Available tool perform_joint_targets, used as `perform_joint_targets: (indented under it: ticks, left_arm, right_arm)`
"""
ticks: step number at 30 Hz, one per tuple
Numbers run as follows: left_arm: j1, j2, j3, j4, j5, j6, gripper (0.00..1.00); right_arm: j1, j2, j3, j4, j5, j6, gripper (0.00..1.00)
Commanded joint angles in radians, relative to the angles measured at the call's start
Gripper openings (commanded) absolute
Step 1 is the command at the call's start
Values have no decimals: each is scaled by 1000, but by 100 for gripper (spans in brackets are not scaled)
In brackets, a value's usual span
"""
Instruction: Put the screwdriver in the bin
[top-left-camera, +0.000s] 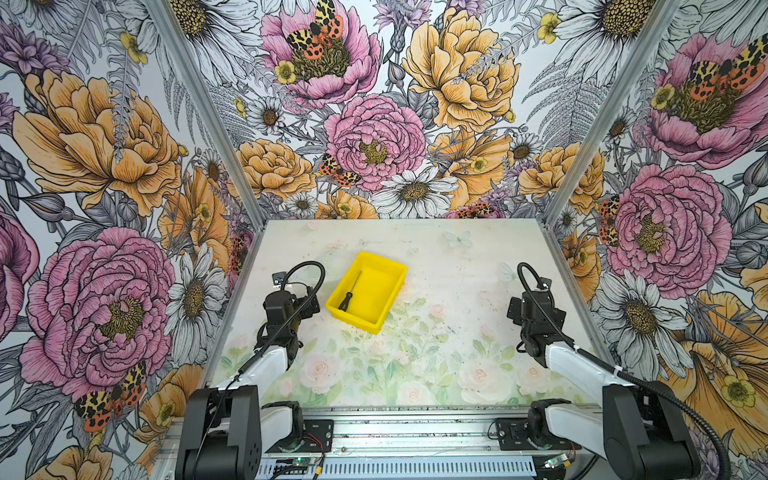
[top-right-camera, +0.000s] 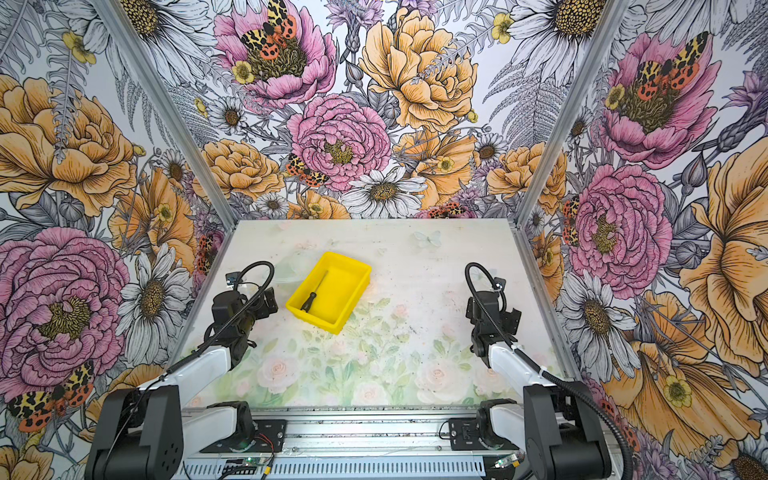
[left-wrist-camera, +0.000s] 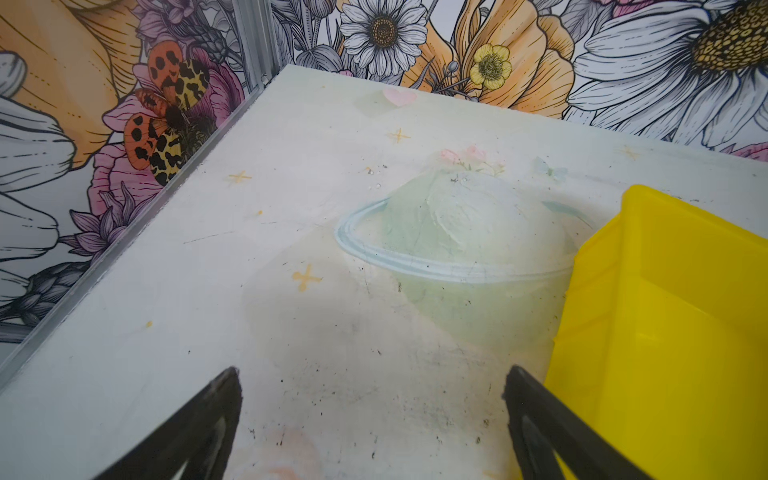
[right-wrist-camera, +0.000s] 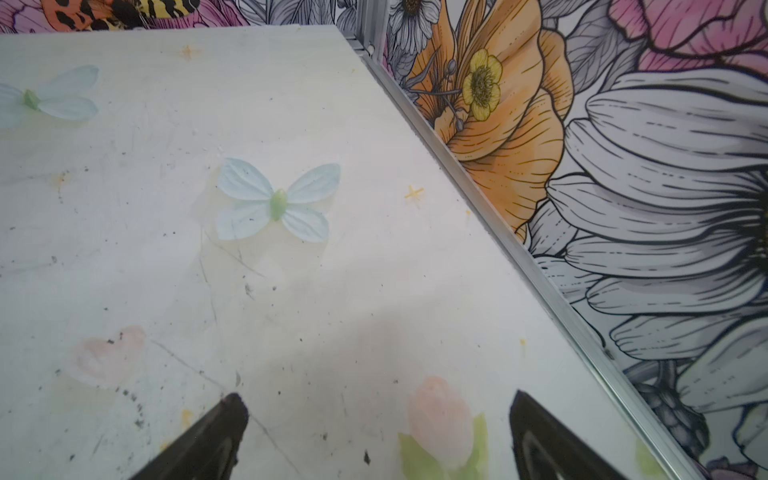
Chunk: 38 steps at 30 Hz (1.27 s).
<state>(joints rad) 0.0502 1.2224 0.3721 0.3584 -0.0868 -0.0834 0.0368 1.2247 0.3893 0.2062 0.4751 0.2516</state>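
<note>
The yellow bin (top-left-camera: 358, 322) (top-right-camera: 320, 322) stands askew on the table, left of the middle, in both top views. Inside it, along its left wall, lies the screwdriver (top-left-camera: 351, 292) (top-right-camera: 314, 292), black handle toward the front and thin shaft pointing back. My left gripper (left-wrist-camera: 372, 374) (top-left-camera: 308, 300) hovers just left of the bin, open and empty, with one finger next to the bin's outer wall (left-wrist-camera: 615, 316). Far to the right, my right gripper (right-wrist-camera: 376, 401) (top-left-camera: 534, 301) is open over bare table with nothing between its fingers. Neither wrist view shows the screwdriver.
Flowered walls with metal corner posts (top-left-camera: 249, 199) close the table (top-left-camera: 436, 353) in on three sides. A metal rail (top-left-camera: 415, 436) carrying both arm bases runs along the front. The pale table top bears printed roses, butterflies and a ringed planet (left-wrist-camera: 457, 232).
</note>
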Motion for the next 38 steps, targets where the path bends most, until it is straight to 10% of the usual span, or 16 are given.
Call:
perform_joint_targets:
  ticks: [1,17,21,38]
  left_arm:
    - [7,78,54,142,55,29,99]
    - [-18,338,-3,618,85,88,99]
    - [-32,325,11,562,29,88,99]
    - [-47,324,11,560,5,100,99]
  right_arm:
    - [-19,74,46,235,-72,-31,99]
    - [-40,273,85,476,-221,-127,99]
    - [-55,319,15,646,-403,-181,99]
    - [-55,310,8,646,-401,-179,100]
